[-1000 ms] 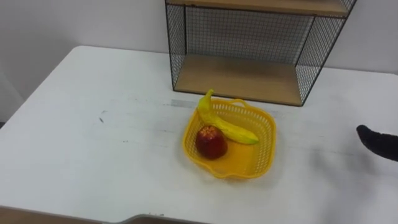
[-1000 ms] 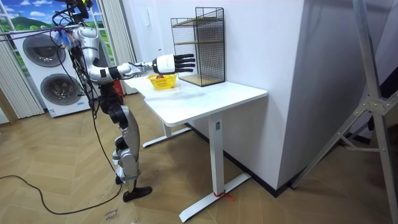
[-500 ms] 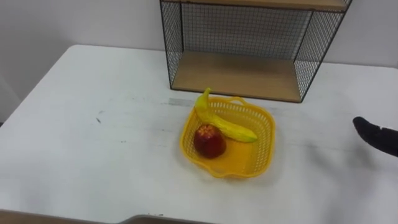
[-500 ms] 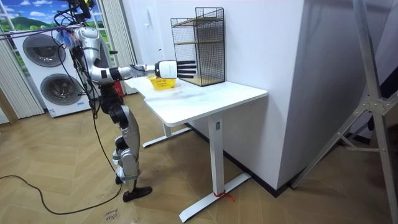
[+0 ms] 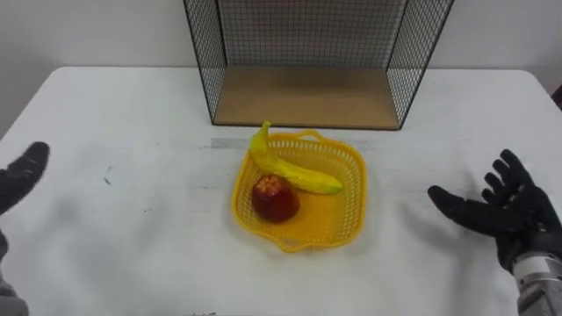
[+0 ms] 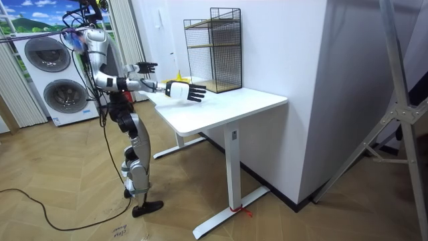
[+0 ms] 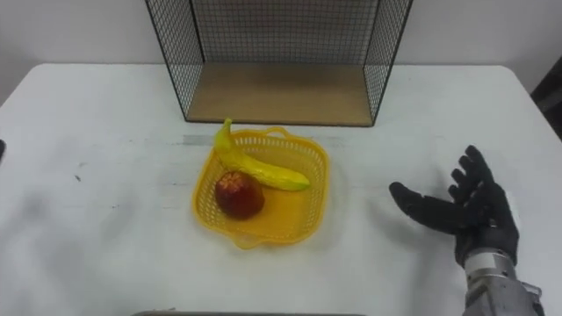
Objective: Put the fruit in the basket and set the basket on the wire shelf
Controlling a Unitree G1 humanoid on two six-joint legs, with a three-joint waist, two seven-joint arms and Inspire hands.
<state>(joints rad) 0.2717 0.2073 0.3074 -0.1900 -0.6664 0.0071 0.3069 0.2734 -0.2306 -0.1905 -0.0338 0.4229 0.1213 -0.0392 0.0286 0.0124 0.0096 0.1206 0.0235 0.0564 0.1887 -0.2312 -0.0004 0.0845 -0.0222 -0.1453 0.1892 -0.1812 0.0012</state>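
A home-like room: stacked washing machines (image 6: 52, 77), wood floor (image 6: 73, 201), white desk (image 6: 227, 104).

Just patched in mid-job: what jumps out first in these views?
A yellow basket sits on the table, holding a banana and a red apple, just in front of the wire shelf. The right hand and left hand hover open on either side, touching nothing.

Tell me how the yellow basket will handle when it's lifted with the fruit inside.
The basket is thin open-lattice plastic, so it probably flexes if squeezed. The apple sits left of centre, so that side likely sags and the apple may roll. The banana pokes its stem over the back rim, so a tilt could slide it out.
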